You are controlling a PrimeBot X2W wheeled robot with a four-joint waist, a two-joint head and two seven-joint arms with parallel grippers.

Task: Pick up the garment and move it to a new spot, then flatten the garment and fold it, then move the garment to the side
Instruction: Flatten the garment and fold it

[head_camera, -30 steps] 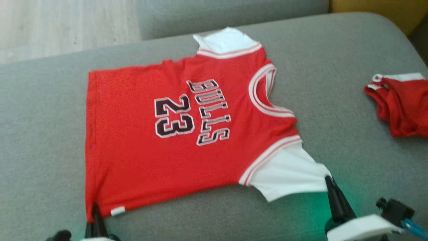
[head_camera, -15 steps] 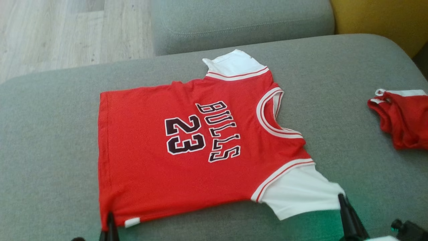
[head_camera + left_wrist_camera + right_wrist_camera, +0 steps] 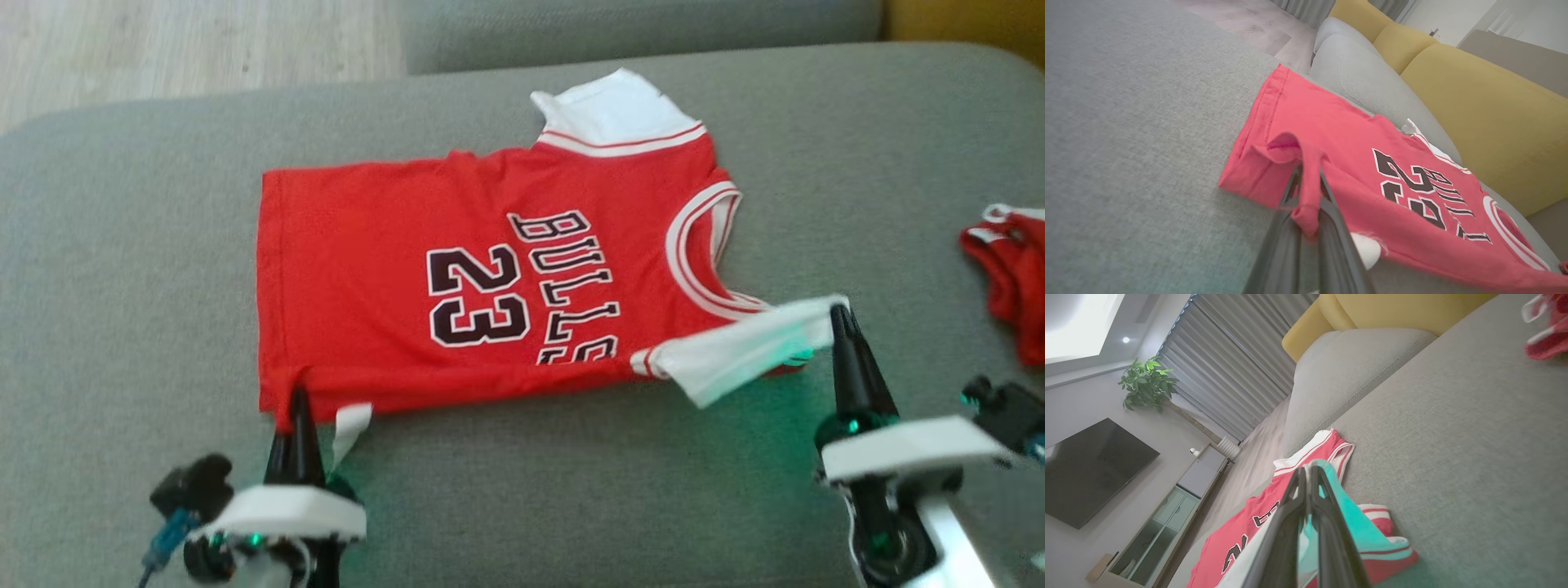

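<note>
The garment point(image 3: 457, 245) is a red jersey with white sleeves and "BULLS 23" in black, spread on the grey sofa seat point(image 3: 122, 269), neck to the right. My left gripper point(image 3: 299, 398) is shut on its near hem corner, which is lifted and bunched between the fingers point(image 3: 1306, 192). My right gripper point(image 3: 841, 314) is shut on the near white sleeve point(image 3: 735, 347), raised off the seat and drawn over the jersey's near edge. The left wrist view shows the garment point(image 3: 1372, 175) from the hem side. In the right wrist view the sleeve point(image 3: 1355, 526) looks green-tinted beside the gripper point(image 3: 1308, 471).
A second red and white piece of clothing point(image 3: 1008, 273) lies crumpled at the seat's right edge. Behind the seat are a grey cushion point(image 3: 637, 33), yellow cushions point(image 3: 1474, 94) and pale wood floor point(image 3: 163, 49). Bare seat stretches to the left and along the front.
Both grippers have risen and moved away from me, lifting the jersey's near edge and the white sleeve and folding them over the body. The head camera has also shifted.
</note>
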